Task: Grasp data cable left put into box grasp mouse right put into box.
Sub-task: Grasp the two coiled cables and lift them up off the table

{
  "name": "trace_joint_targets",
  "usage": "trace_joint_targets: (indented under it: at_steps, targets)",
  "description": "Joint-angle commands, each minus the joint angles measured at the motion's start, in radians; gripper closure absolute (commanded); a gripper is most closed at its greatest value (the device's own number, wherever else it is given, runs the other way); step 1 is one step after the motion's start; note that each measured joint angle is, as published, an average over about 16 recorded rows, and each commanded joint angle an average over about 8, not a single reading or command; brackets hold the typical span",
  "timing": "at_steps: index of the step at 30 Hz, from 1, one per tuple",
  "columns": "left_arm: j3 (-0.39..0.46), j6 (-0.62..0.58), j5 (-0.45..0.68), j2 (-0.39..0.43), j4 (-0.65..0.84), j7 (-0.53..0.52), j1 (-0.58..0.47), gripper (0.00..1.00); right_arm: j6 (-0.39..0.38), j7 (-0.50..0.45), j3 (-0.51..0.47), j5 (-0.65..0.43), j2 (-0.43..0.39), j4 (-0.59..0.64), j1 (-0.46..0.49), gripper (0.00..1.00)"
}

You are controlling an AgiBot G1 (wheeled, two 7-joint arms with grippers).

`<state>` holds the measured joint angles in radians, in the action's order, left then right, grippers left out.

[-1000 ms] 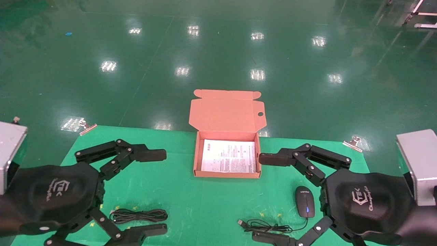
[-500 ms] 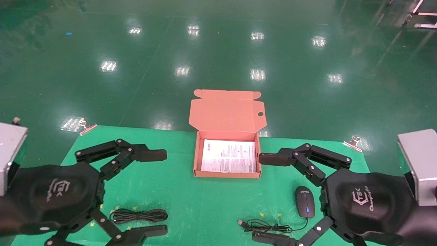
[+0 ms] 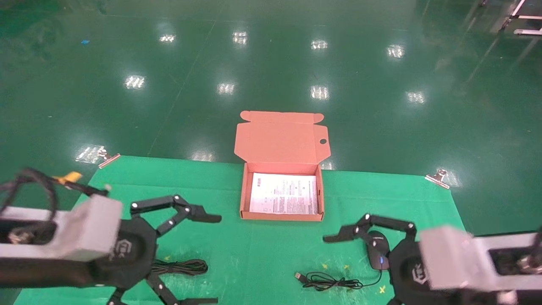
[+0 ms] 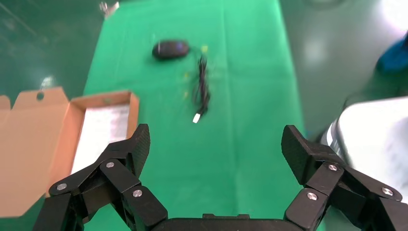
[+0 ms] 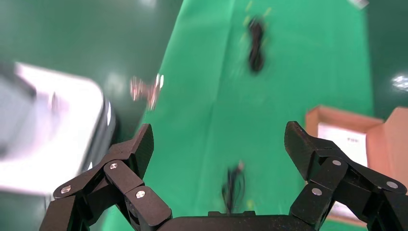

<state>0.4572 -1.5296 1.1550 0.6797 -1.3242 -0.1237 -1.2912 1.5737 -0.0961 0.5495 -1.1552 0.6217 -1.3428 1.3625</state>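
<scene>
Dropping since earlier: left gripper (image 3: 199,259) over data cable (image 3: 180,267), right gripper (image 3: 360,271) over mouse (image 3: 377,250); jaws spread, empty.

Looped data cable (image 3: 180,267) left, mouse (image 3: 377,250) right (blue-lit), open box (image 3: 281,217) between.

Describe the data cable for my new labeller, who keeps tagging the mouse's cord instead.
Start at the orange box on the green mat. The data cable lies nearer the robot and to its left, beside the open left tool. It is a flat bundle of long black loops with no mouse attached.
</scene>
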Motion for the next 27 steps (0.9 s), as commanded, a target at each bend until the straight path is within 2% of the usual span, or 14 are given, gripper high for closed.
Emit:
trace_joint_targets:
  at_steps: [1,13,20,27]
  targets:
    - [0.026,-0.005,0.054,0.013,0.001,0.016,-0.017,0.0,0.008,0.034,0.063,-0.068,0.01,-0.006,0.049,0.0]
    - [0.162,0.016,0.366,0.097,-0.019,0.079,-0.119,0.0,-0.007,0.12,0.344,-0.328,0.088,-0.006,0.216,0.0]
    - [0.237,0.048,0.549,0.144,-0.021,0.074,-0.14,0.0,-0.036,0.144,0.445,-0.468,0.137,-0.005,0.244,0.0]
    - [0.298,0.096,0.719,0.189,-0.021,0.05,-0.137,0.0,-0.09,0.12,0.5,-0.601,0.18,-0.003,0.236,0.0]
